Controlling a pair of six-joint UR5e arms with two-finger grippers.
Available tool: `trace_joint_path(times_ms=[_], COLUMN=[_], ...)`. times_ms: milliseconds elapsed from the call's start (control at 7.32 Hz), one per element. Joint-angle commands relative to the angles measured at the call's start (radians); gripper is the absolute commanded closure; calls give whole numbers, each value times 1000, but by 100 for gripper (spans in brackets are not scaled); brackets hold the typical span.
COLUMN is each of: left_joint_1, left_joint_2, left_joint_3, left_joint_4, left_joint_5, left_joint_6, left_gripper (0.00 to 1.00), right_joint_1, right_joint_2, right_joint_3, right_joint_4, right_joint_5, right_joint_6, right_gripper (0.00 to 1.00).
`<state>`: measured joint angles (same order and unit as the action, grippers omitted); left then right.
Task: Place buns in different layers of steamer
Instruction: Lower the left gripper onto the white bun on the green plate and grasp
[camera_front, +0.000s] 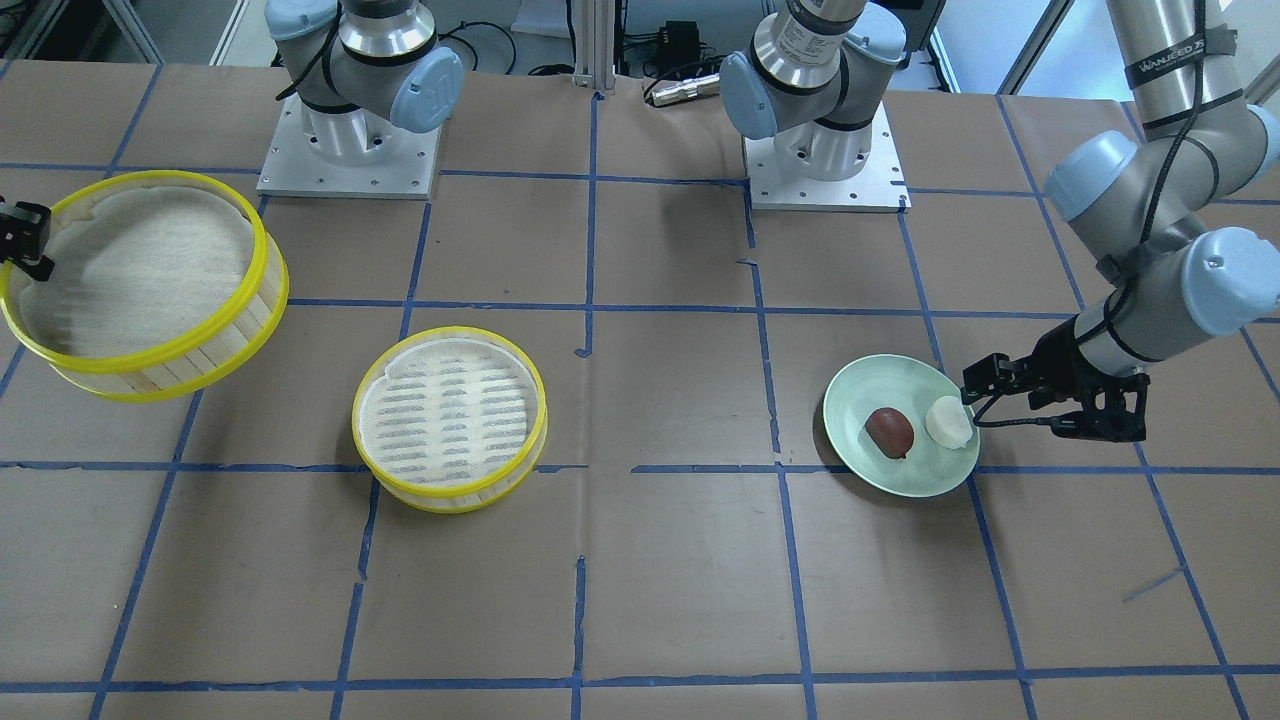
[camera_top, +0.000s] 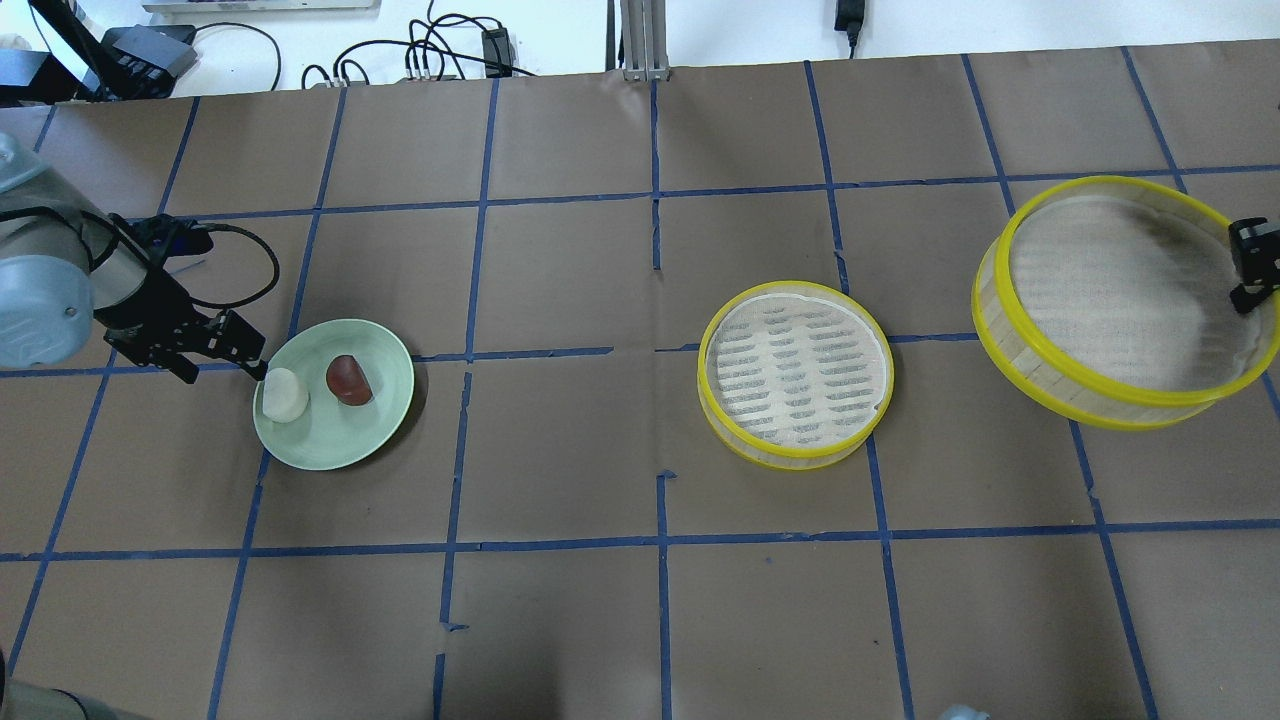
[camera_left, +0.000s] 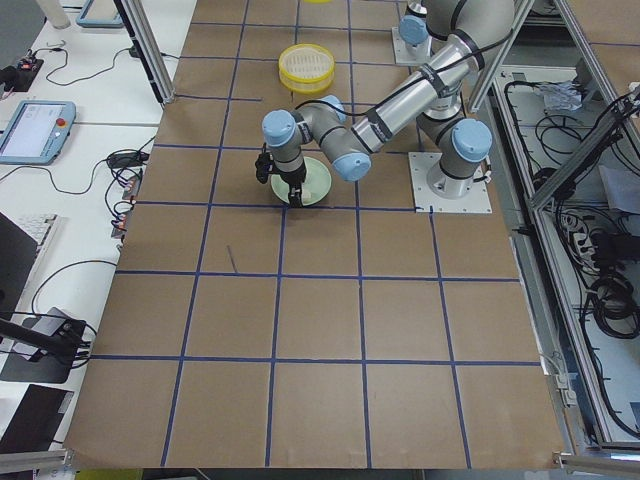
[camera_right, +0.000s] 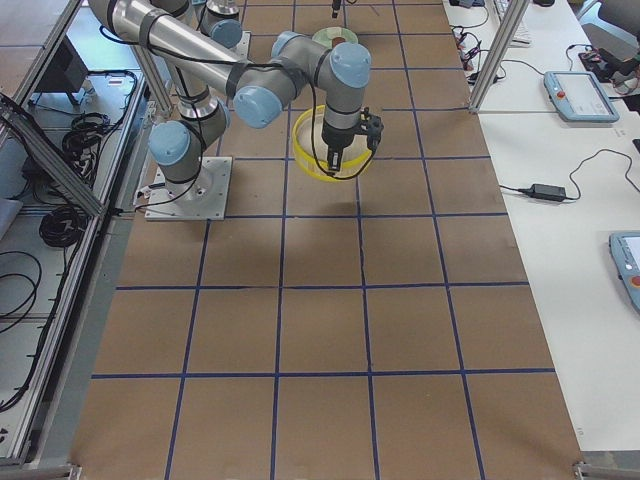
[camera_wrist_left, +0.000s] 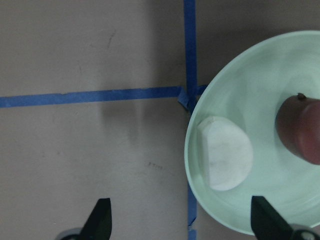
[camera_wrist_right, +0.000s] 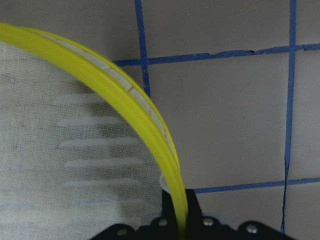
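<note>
Left gripper (camera_front: 976, 406): positioned at the edge of the plate (camera_front: 905, 470) on the robot's left side of the table (camera_front: 650, 580). The fingers are spread wide and grasp nothing. In the left wrist view, the white bun (camera_front: 948, 420) lies ahead of the gap between the two fingertips, and neither fingertip touches it.

Plate: pale green, resting flat on the table. It holds both buns. The white bun sits against the rim nearest the left gripper. The brown bun (camera_front: 889, 431) lies just beside it, toward the plate's middle. The two buns are close together, but do not touch.

Right gripper (camera_top: 1252, 268): clamped on the yellow rim of the raised steamer tier (camera_front: 135, 270), with one finger inside the rim and one outside. This tier hangs tilted over the robot's far right side of the table. Its white mesh liner carries no bun.

Second steamer tier (camera_front: 448, 412): sits flat on the table, between the raised steamer tier and the plate, and well apart from both. Its liner is also bare.
</note>
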<state>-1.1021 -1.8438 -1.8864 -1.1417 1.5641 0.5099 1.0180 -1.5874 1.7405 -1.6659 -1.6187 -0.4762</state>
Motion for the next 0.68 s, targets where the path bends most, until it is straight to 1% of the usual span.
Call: trace_joint_path(times_ms=[0,273,410,547], left_joint_1=[-44,-50,-54,-61], left_joint_2=[-35,-89,-89,-86], left_joint_3=[-11,-37,-42,-42], left_joint_4=[54,146,149,148], left_joint_5=[1,1,2,8], left_joint_6=[-27,-30,-30,-25], left_gripper=[7,7,7,12], right_joint_1=[-3,-3,-3,-3], right_joint_2=[0,0,1,0], right_joint_3=[1,1,4,4], right_joint_4=[2,-1,3,3], right_joint_5=[2,-3,0,0], right_joint_6=[-4,-7,-7,-7], right_gripper=[91,91,91,91])
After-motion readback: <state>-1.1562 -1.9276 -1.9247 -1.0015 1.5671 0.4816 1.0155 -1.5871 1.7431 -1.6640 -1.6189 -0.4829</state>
